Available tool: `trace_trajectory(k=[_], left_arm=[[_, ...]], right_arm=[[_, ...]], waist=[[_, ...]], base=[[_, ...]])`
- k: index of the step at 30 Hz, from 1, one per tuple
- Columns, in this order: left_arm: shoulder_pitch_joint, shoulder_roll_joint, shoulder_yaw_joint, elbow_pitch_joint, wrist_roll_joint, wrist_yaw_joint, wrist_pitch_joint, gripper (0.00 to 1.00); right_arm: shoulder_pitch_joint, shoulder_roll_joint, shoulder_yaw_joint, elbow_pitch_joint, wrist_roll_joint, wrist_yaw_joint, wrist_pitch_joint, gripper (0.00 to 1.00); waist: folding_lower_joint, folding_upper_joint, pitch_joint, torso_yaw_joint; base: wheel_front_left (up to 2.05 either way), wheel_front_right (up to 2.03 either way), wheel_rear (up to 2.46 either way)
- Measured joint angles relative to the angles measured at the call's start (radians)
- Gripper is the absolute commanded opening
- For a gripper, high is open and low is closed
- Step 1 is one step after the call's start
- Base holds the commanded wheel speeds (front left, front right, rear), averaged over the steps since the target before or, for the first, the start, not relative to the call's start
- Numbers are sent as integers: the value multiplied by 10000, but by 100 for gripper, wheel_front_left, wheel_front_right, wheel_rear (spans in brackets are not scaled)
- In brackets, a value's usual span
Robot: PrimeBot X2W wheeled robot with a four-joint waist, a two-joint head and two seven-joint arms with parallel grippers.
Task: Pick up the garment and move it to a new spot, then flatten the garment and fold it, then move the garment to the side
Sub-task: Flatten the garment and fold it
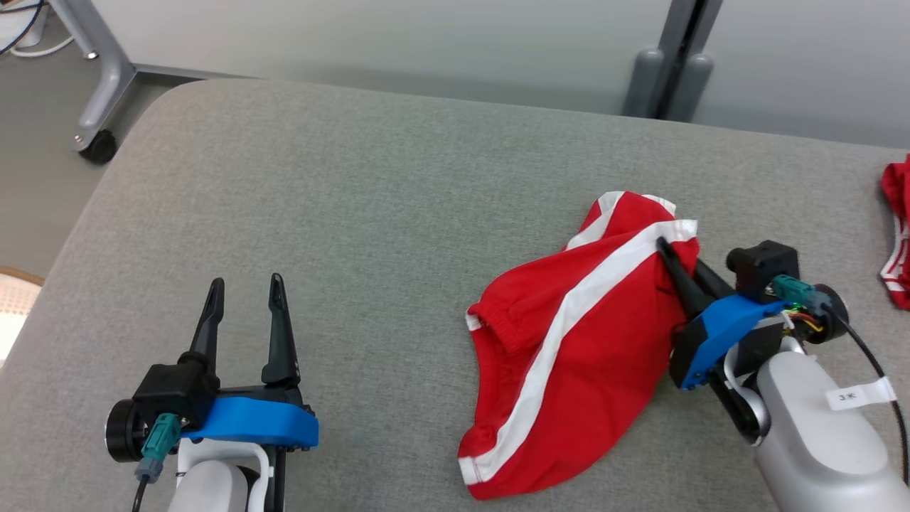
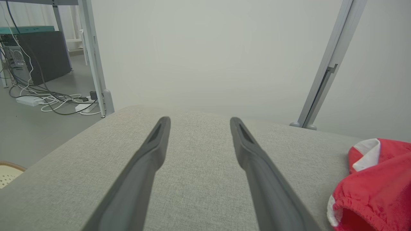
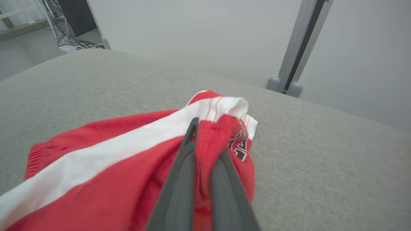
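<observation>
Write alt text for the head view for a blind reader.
The right gripper is shut on an edge of a red garment with a white stripe, crumpled on a grey table. The left gripper stands open at the lower left, apart from it.

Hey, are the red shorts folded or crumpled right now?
Crumpled, not folded. The red shorts lie bunched on the grey surface, white stripe bending, with one edge pinched in the shut right claw.

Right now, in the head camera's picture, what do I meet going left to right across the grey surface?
The left gripper, open → red garment → right gripper, shut on its right edge → second red cloth at the border.
</observation>
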State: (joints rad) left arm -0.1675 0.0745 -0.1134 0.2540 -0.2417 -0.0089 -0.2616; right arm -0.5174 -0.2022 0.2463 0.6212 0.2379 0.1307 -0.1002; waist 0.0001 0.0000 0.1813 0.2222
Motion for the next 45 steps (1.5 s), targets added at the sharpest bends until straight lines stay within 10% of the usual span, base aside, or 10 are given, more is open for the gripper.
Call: trace_trajectory(k=[24, 25, 26, 45], left_arm=[[638, 4, 86, 65, 192, -142, 0, 100], [639, 4, 92, 61, 192, -142, 0, 100], [640, 2, 90, 59, 194, -144, 0, 100], [597, 19, 161, 31, 234, -180, 0, 100]], right_arm=[[5762, -263, -571, -4491, 184, 0, 165, 0], [5936, -242, -570, -4650, 184, 0, 171, 27], [6080, -219, -598, -4792, 182, 0, 205, 95], [4504, -579, -1486, -6918, -167, 0, 1089, 100]], waist=[[-1, 0, -948, -1718], [-1, 0, -956, -1739], [-1, 0, -960, -1760], [-1, 0, -830, -1699]], base=[[0, 0, 0], [0, 0, 0], [0, 0, 0], [0, 0, 0]])
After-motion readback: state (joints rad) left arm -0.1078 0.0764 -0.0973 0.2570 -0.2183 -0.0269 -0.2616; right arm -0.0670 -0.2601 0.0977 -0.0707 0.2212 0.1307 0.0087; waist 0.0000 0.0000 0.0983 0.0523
